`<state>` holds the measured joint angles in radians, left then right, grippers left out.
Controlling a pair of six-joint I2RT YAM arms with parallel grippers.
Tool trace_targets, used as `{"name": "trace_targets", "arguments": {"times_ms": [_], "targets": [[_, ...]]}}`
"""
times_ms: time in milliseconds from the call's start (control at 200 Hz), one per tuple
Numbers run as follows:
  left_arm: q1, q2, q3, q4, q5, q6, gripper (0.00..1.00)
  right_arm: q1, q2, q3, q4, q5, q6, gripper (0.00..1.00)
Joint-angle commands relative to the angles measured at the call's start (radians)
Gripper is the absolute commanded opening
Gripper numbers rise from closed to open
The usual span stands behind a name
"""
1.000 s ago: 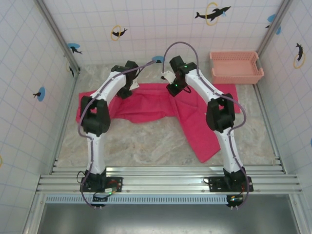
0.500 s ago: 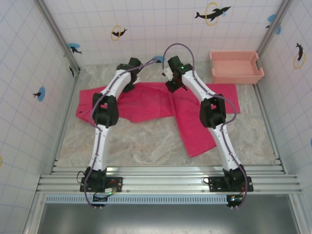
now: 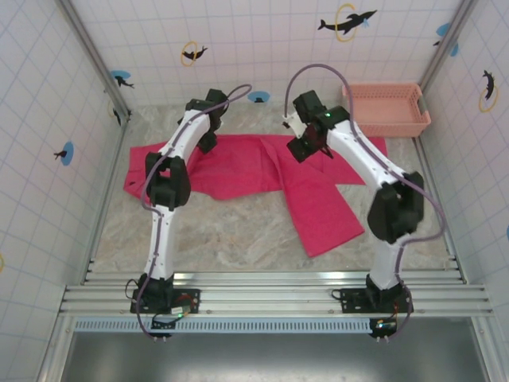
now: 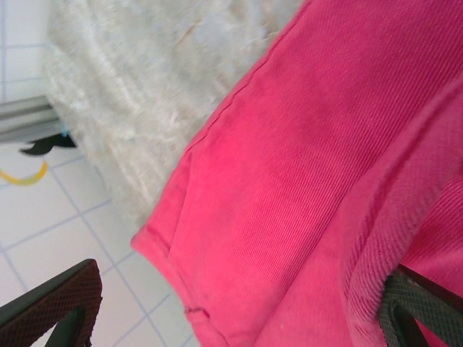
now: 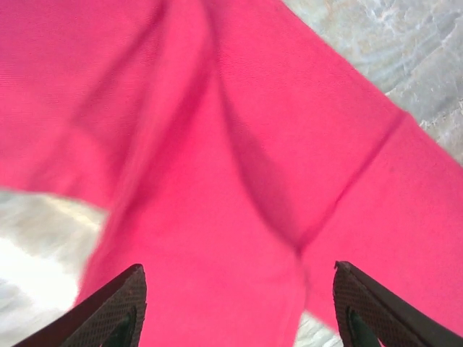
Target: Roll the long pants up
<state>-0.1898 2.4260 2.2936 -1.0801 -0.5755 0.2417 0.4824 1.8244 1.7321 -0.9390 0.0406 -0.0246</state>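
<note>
The long pants [image 3: 246, 167] lie flat across the back of the table, bright magenta, one leg running left and right and the other angling toward the front [image 3: 322, 215]. My left gripper [image 3: 208, 142] hovers over the pants' back edge left of centre. In the left wrist view its jaws stand wide apart, open [image 4: 239, 318], above the fabric [image 4: 304, 166] and a hemmed corner. My right gripper [image 3: 305, 150] hangs over the pants near the crotch. The right wrist view shows it open [image 5: 242, 311] with creased fabric [image 5: 239, 144] below and nothing between its fingers.
A pale salmon-pink slotted basket [image 3: 384, 111] stands at the back right, just beyond the pants' right end. Tiled walls close in the table on three sides. Bare marbled tabletop [image 3: 231, 231] stretches between the pants and the arm bases.
The right arm has swung its elbow out to the right and its gripper has shifted right over the pants. The left gripper moved slightly back. The front leg's end has drawn in a little.
</note>
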Motion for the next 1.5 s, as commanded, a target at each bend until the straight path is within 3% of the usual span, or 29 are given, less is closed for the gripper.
{"name": "trace_targets", "arguments": {"times_ms": [0, 55, 125, 260, 485, 736, 796, 856, 1011, 1101, 1316, 1491], "targets": [[-0.029, -0.111, -0.039, -0.072, -0.072, -0.095, 0.97, 0.06, -0.124, -0.273, -0.055, -0.061, 0.109, 0.69], [-0.041, -0.144, -0.072, -0.07, -0.111, -0.12, 0.97, 0.093, -0.201, -0.412, -0.009, -0.077, 0.166, 0.69], [-0.048, -0.193, -0.113, -0.072, -0.083, -0.153, 0.97, 0.128, -0.267, -0.55, 0.055, -0.103, 0.243, 0.69], [-0.056, -0.261, -0.215, -0.067, -0.073, -0.177, 0.97, 0.207, -0.302, -0.684, 0.12, -0.085, 0.319, 0.69], [-0.057, -0.245, -0.261, -0.141, -0.054, -0.228, 0.97, 0.282, -0.258, -0.745, 0.161, -0.074, 0.353, 0.69], [-0.073, -0.358, -0.436, -0.098, -0.023, -0.255, 0.97, 0.33, -0.16, -0.761, 0.148, -0.008, 0.391, 0.66], [-0.073, -0.38, -0.467, -0.1, -0.024, -0.255, 0.97, 0.329, -0.129, -0.756, 0.128, 0.05, 0.408, 0.6], [-0.073, -0.398, -0.491, -0.108, -0.033, -0.255, 0.97, 0.325, -0.098, -0.746, 0.106, 0.108, 0.414, 0.44], [-0.073, -0.45, -0.564, -0.103, -0.04, -0.249, 0.97, 0.308, -0.112, -0.724, 0.081, 0.227, 0.398, 0.17], [-0.073, -0.474, -0.59, -0.101, -0.046, -0.244, 0.97, 0.284, -0.174, -0.689, 0.037, 0.318, 0.374, 0.0], [-0.072, -0.501, -0.605, -0.113, -0.06, -0.223, 0.97, 0.078, -0.287, -0.51, -0.074, 0.455, 0.267, 0.0], [-0.073, -0.513, -0.612, -0.131, -0.071, -0.217, 0.97, -0.114, -0.209, -0.33, -0.076, 0.497, 0.136, 0.0]]}}
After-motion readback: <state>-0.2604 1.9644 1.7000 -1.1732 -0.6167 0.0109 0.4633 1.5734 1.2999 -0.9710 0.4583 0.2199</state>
